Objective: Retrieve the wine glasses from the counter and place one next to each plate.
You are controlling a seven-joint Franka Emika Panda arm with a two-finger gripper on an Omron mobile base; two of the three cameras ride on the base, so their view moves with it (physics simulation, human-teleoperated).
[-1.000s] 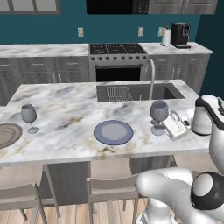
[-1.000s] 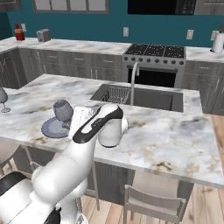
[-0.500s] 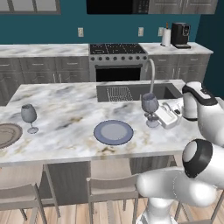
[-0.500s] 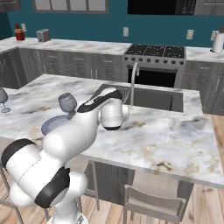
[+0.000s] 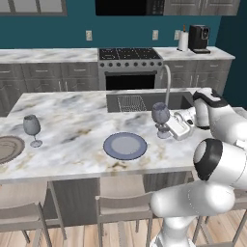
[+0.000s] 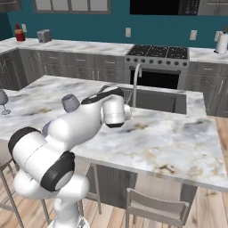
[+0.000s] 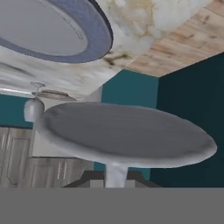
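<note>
The claw (image 5: 166, 127) is clamped on the stem of the second wine glass (image 5: 160, 114), carrying it just off the marble worktop (image 5: 72, 120) to the right of the blue-grey plate (image 5: 125, 145). The first glass (image 5: 32, 126) already stands beside the brown plate (image 5: 8, 148), so that half looks done; only setting this one down remains.

Glossy white rounded arm (image 5: 212, 193) with dark joints.
</note>
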